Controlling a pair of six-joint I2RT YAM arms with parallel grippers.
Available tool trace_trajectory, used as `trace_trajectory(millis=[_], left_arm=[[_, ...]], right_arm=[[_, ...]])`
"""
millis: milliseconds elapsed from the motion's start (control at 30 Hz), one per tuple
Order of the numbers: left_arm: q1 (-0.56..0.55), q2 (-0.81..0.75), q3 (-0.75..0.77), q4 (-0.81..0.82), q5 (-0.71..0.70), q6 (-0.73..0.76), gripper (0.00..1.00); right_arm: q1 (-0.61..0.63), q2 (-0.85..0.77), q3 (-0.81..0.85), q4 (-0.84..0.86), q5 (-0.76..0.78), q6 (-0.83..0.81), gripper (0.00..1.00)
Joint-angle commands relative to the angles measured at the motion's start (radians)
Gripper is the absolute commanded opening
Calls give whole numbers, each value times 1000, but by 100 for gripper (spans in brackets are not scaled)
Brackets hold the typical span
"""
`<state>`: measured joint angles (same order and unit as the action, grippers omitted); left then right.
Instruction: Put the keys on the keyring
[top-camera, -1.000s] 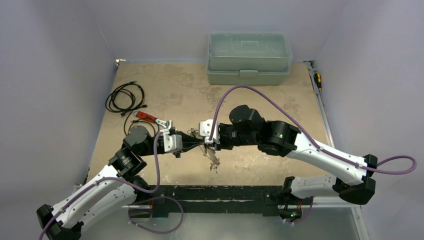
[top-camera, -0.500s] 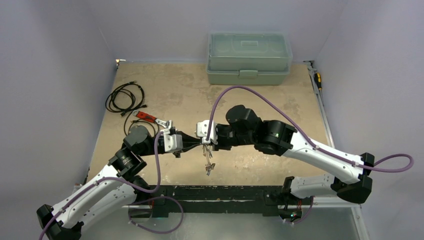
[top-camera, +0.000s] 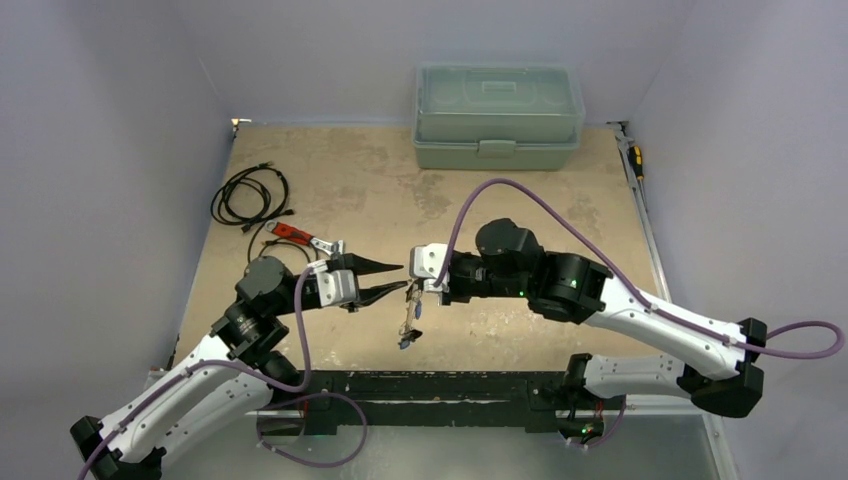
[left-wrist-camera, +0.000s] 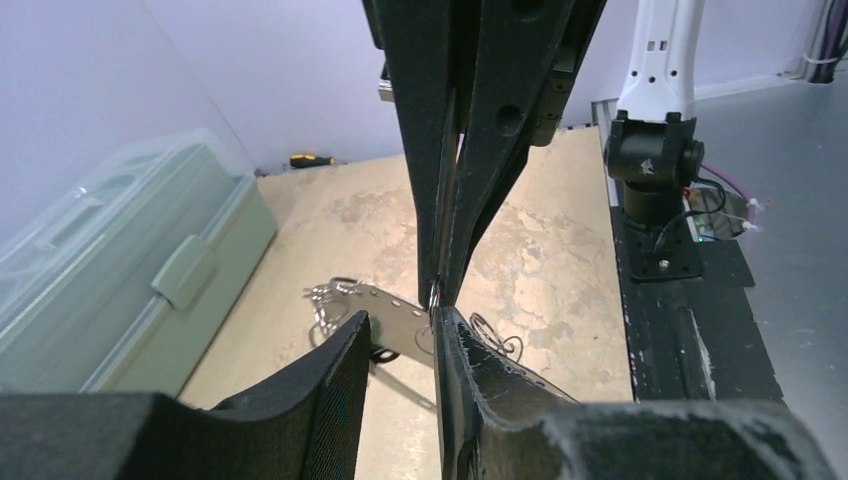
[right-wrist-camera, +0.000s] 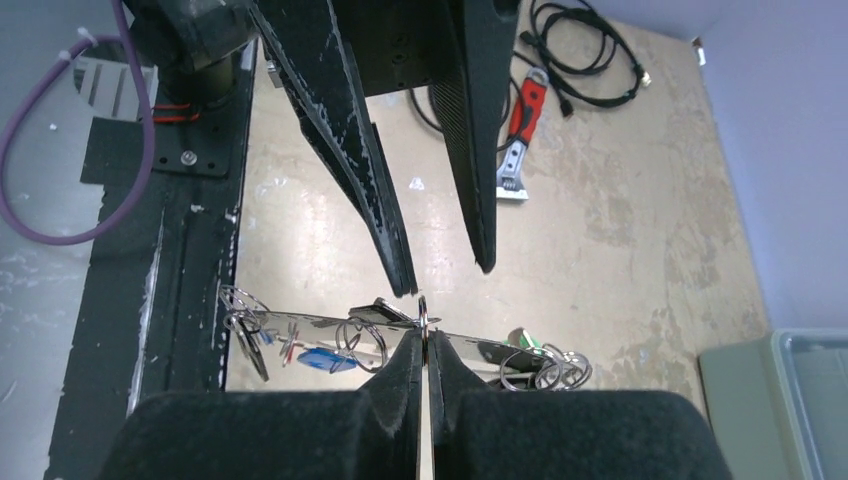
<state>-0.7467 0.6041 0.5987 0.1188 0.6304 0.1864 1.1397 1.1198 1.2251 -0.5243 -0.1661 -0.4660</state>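
**Top view:** the right gripper (top-camera: 412, 288), pressed shut, is held tilted downward in the air well in front of the green lidded box (top-camera: 498, 115). Its arm reaches in low from the right with the wrist angled downward. The keys (top-camera: 407, 328) dangle in a loose cluster beneath its tips, apparently off the table (top-camera: 330, 190). The left gripper (top-camera: 403, 276) faces it tip to tip, spread, its forearm rising from a bent elbow. **Left wrist view:** the right gripper comes down from above, closed on a thin strand of the keyring (left-wrist-camera: 433, 296). The left gripper's fingers (left-wrist-camera: 330, 400) stand apart, the right-hand one at those tips, with the box away to the left. **Right wrist view:** the closed pads pinch the wire. A silvery span carrying small rings and a blue-headed key (right-wrist-camera: 322, 358) runs crosswise just beyond them, and the box corner lies far to the right. **Handling, as judged:** the load is light. The wire is stiff and smooth, apt to slip or pivot in a pinch, and the keys are free to swing. A bare stretch of wire, away from the keys, offers the best hold.
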Motion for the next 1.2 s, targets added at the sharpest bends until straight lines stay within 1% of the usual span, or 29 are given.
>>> trace_trajectory(millis=[0,100,333,467,1167], left_arm=[[-1,-27,28,61,-53,3,29],[-2,-32,24,66,-58,1,26],[-1,-3,30,70,15,-8,24],[-1,2,32,69,25,-9,22],[0,3,30,76,36,-13,20]], right_arm=[[3,-66,-32,168,33,32,0],[3,-94,-58,206,38,47,0],[3,-128,-87,270,34,66,0],[3,-142,-98,299,29,71,0],[3,-138,-113,335,-19,85,0]])
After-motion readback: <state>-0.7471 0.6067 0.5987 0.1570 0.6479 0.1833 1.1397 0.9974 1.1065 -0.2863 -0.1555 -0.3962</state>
